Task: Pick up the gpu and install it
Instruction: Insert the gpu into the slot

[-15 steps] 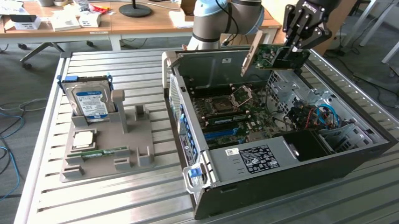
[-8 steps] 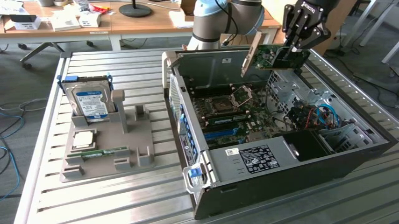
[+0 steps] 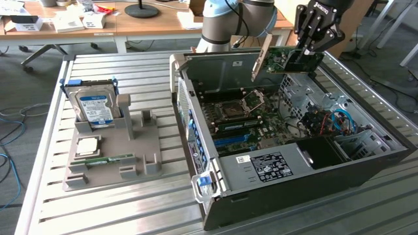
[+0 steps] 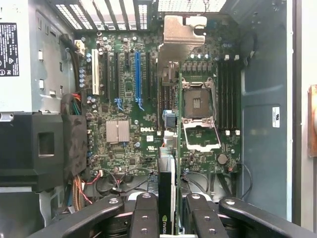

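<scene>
1. A slatted metal counter carries the case and the holder in the exterior view.
2. An open computer case lies on its side on the counter, toward the exterior view's right, with its side panel off and its inside facing up.
3. Inside the case, the motherboard covers the floor. A boxed power supply with a white label sits at the near end. Red and blue cables lie toward the exterior view's right.
4. A grey moulded holder rests on the counter at the exterior view's left, well apart from the case.
   - A silver hard drive with a blue label stands upright in its far slot.
   - A square processor chip lies flat in a pocket nearer the camera.
   - A small green memory stick lies in a groove just beside the chip.
5. The gpu is in the air above the far part of the case, clear of the motherboard.
   - It is a green card, and its silver bracket is at the end toward the exterior view's left.
   - In the wrist view it is seen edge-on, over the strip of board between the expansion slots and the processor socket.
6. The hand pinches the gpu. Its dark fingers press against both faces of the card.
7. On the motherboard, the processor socket stands bare with its metal frame swung up.
8. A long blue slot runs among the black slots, and a small ribbed heat sink sits near it.
</scene>
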